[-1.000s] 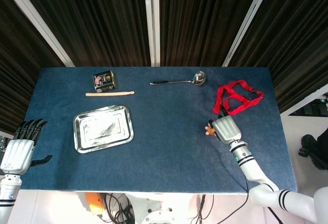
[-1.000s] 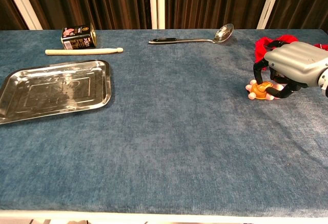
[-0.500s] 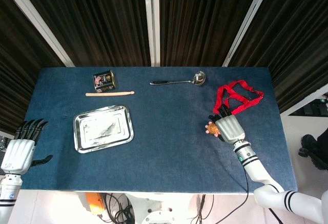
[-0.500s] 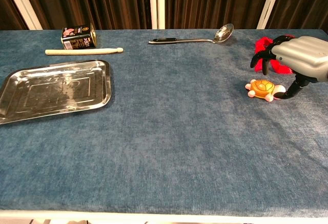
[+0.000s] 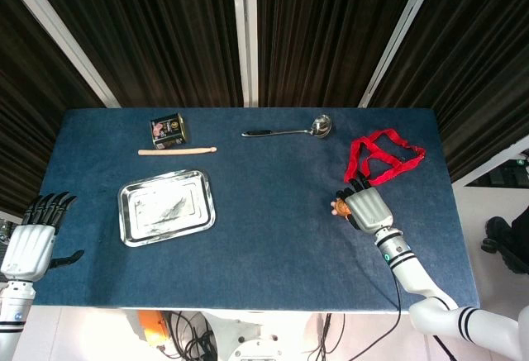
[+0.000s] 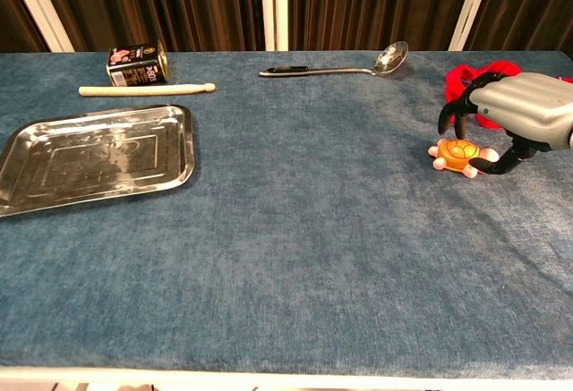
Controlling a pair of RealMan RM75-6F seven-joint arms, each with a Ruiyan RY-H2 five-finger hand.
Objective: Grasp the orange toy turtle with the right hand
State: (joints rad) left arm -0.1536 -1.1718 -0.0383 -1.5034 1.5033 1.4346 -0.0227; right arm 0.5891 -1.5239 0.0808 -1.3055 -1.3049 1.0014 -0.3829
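The orange toy turtle [image 6: 458,154] lies flat on the blue table, right of centre; the head view shows only its edge [image 5: 338,207] poking out from under my hand. My right hand [image 6: 519,109] [image 5: 366,206] arches over it from the right. Its fingers [image 6: 448,118] hang spread just behind the turtle and the thumb [image 6: 495,162] reaches down at the turtle's right end. Whether any fingertip touches it is unclear, and the turtle rests on the cloth. My left hand [image 5: 33,241] hangs off the table's left edge, fingers straight and apart, holding nothing.
A red strap [image 5: 382,154] [image 6: 464,76] lies just behind my right hand. A metal ladle [image 5: 289,130] lies at the back centre. A steel tray [image 5: 126,212], a wooden stick [image 5: 176,151] and a small dark tin [image 5: 168,130] occupy the left half.
A second ago my right hand was curled around the turtle. It then opened and rose off it, and now it has come back down closer, fingers still spread.
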